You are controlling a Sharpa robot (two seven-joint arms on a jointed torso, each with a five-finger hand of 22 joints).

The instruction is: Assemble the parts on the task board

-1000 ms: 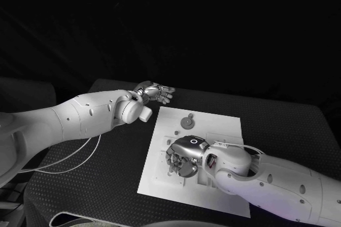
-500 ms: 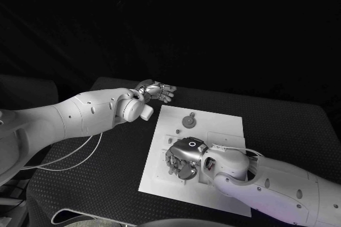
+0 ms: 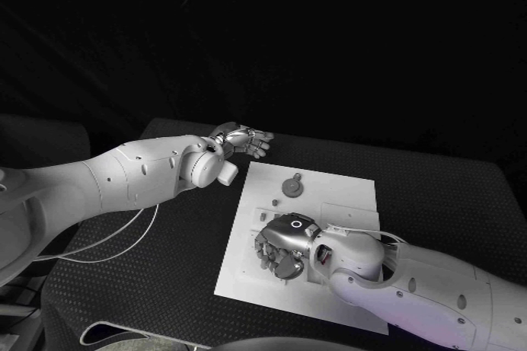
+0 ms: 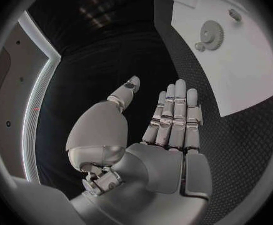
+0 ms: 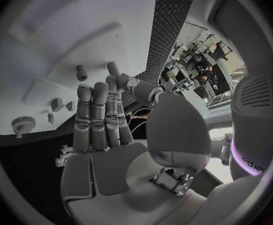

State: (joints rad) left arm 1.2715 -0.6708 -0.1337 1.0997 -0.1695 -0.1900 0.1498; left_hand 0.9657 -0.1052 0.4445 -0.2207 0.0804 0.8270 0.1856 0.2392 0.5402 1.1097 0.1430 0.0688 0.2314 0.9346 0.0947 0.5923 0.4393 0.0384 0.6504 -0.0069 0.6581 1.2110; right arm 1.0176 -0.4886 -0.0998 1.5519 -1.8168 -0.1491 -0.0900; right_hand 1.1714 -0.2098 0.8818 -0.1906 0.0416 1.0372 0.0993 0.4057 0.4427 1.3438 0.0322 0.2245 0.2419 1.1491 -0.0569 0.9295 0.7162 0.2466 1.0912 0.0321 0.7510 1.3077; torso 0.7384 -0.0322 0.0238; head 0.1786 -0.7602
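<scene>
The white task board [image 3: 335,195] lies in the middle of the black table. A round gear part [image 3: 292,187] sits on its far half, and the left wrist view shows this gear [image 4: 211,33] near a small peg [image 4: 235,15]. My right hand [image 3: 280,248] hovers low over the board's left middle, fingers pointing down at it. In the right wrist view the right hand [image 5: 105,130] is curled and holds nothing; beyond it are a peg [image 5: 81,73], small parts [image 5: 56,104] and the gear [image 5: 24,125]. My left hand [image 3: 244,142] hangs open past the board's far left corner, off the plate.
A thin white cable [image 3: 116,244] loops over the table left of the board under my left arm. Bare black table [image 3: 439,183] runs along the board's right side and far edge.
My right hand has crept slightly toward the board's near left side. The left hand stays where it was.
</scene>
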